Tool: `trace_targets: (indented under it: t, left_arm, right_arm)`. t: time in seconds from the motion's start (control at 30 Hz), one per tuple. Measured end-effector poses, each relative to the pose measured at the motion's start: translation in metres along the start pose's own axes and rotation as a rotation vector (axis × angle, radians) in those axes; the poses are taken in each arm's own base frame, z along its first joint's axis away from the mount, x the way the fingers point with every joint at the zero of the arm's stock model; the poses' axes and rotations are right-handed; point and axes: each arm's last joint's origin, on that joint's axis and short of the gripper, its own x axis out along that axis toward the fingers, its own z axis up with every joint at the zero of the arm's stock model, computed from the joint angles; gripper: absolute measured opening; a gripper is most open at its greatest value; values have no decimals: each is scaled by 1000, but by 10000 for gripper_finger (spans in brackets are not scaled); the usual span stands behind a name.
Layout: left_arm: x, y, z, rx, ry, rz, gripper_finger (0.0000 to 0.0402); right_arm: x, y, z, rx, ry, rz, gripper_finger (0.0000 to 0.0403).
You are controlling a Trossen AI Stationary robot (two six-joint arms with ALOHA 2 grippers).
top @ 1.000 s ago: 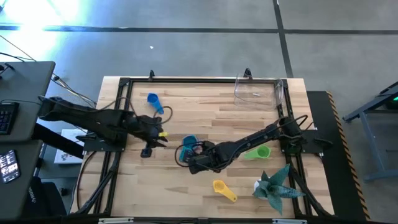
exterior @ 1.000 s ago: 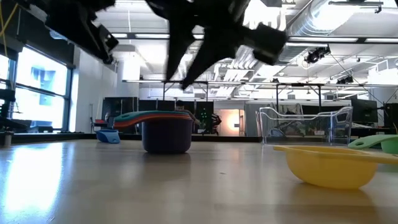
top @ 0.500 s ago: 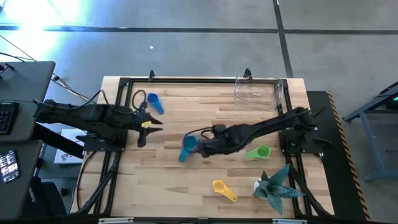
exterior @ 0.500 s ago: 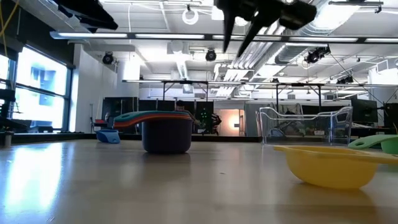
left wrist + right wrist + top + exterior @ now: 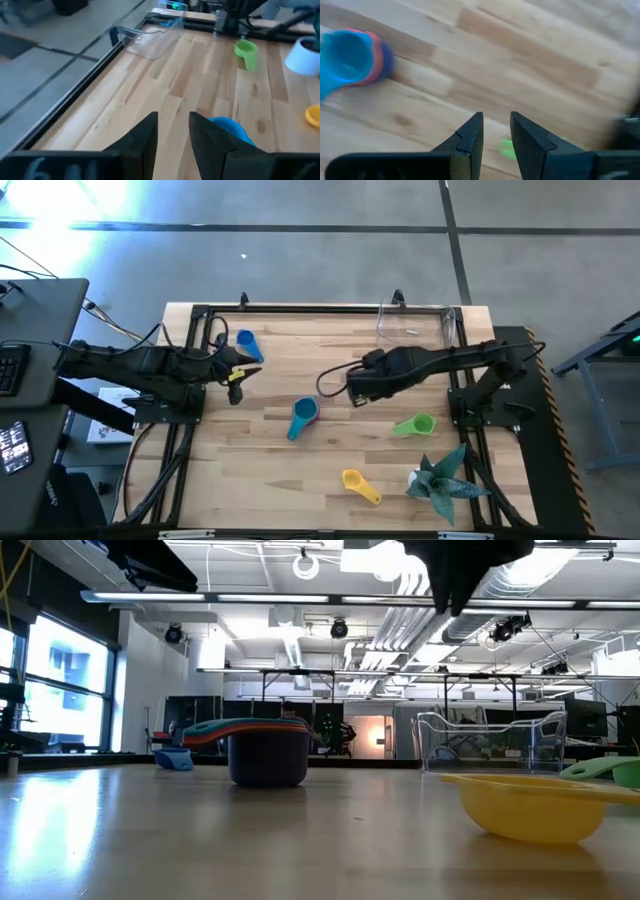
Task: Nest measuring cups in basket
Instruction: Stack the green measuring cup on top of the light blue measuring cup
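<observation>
A stack of nested measuring cups (image 5: 303,416), teal on top with its handle reaching toward the table's front edge, sits near the middle of the wooden table (image 5: 300,470), free of both arms. The right gripper (image 5: 357,387) hangs above the boards between the stack and the clear basket (image 5: 415,328), which stands at the far right corner; its fingers are close together with a narrow gap and nothing between them. The left gripper (image 5: 236,378) waits at the left side just beside a lone blue cup (image 5: 247,345), its fingers likewise narrowly parted and empty. A green cup (image 5: 416,424) lies toward the right, a yellow cup (image 5: 359,484) near the front edge, next to a teal spiky plant (image 5: 440,480) in a white pot. No readable lettering shows on the cups or the basket. The table-level view shows the stack's purple bottom cup (image 5: 267,757) with orange and teal handles layered above it, and the basket's see-through walls (image 5: 490,742); the right wrist view adds a red-orange rim under the teal cup (image 5: 351,56)
</observation>
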Motion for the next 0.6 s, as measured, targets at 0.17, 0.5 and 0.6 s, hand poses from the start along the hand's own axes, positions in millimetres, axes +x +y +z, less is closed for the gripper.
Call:
trace_targets:
  t: [0.17, 0.5, 0.6]
  left_arm:
    - [2, 6, 1, -113, 0, 40, 101]
    - [6, 17, 2, -189, -3, 113, 101]
    - [7, 20, 2, -197, -3, 129, 101]
  right_arm:
    - [4, -11, 9, -103, 22, -71, 89]
    - [44, -60, -7, -72, 118, -159, 89]
    - [49, -73, -15, -39, 126, -82, 89]
